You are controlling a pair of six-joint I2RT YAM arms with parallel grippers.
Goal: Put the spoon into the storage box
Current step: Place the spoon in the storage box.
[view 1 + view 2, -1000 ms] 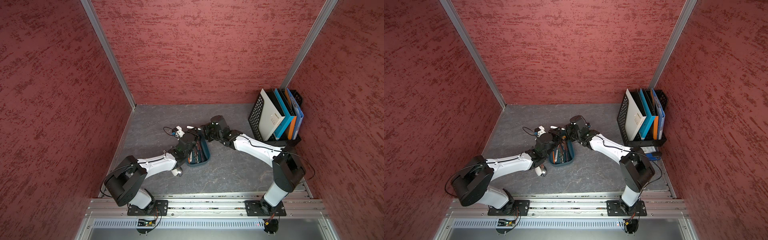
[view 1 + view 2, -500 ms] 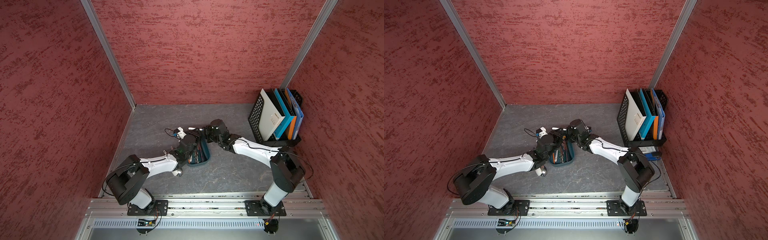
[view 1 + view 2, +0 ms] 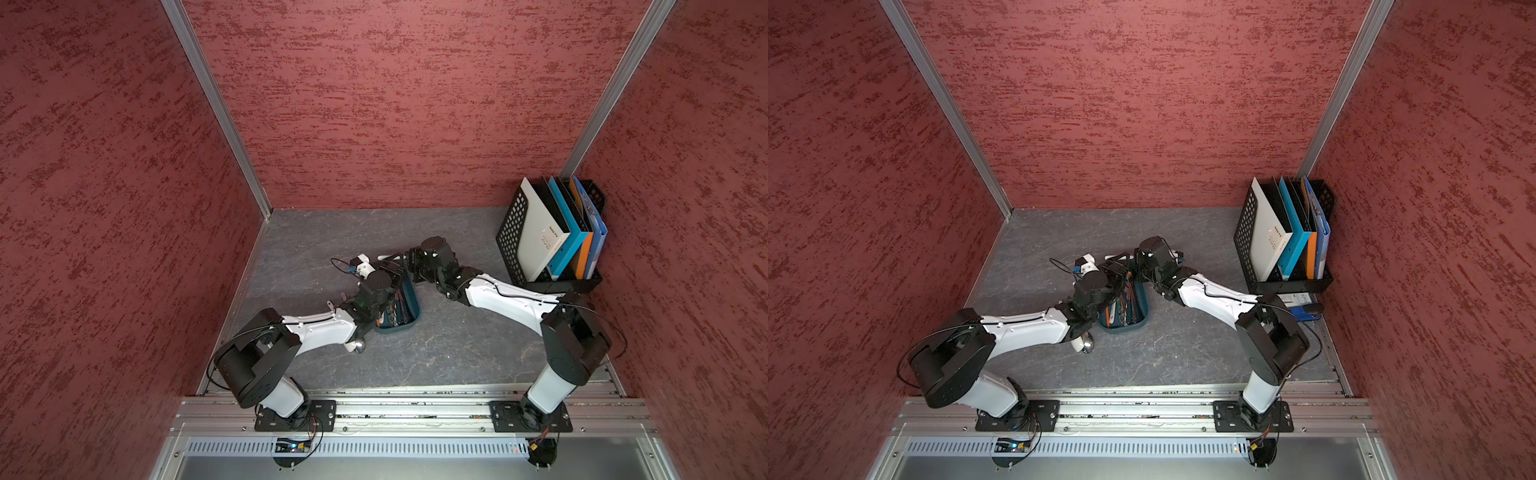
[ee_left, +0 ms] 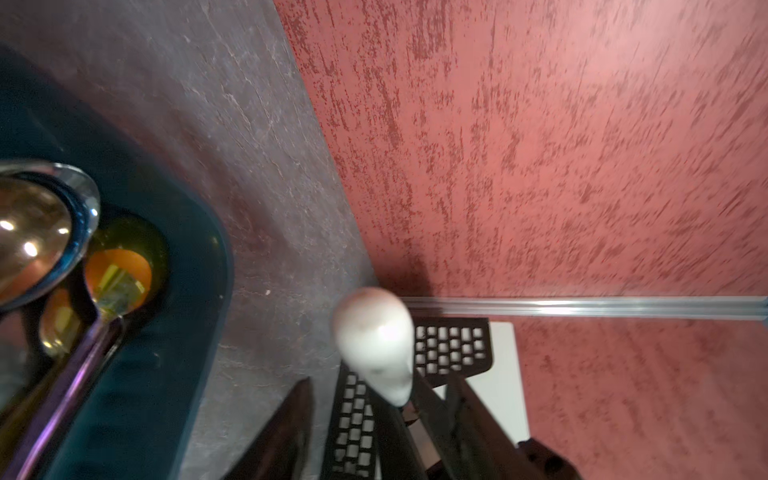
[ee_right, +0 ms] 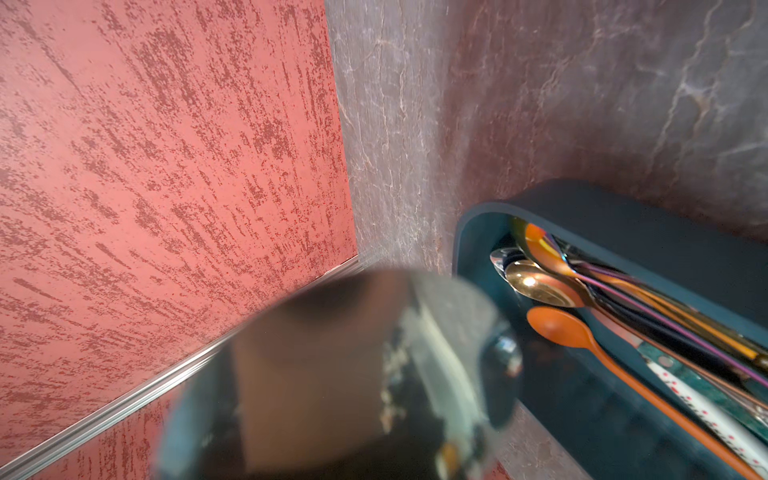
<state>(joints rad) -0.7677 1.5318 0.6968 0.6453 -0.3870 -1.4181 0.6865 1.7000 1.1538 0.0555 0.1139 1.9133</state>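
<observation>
At the far end of the storage box [image 3: 412, 309], the right gripper [image 3: 409, 261] seems clamped on the spoon [image 4: 374, 336], the left gripper [image 3: 390, 271] with jaws parted; placing is in hand, calling for lowering and release inside.

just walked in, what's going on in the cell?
Both arms meet over the far end of the storage box, which already holds several spoons. The right gripper is shut, apparently on a shiny spoon filling its wrist view. The left gripper is open around a white handle, possibly the same spoon. Another spoon lies on the table under the left forearm.
</observation>
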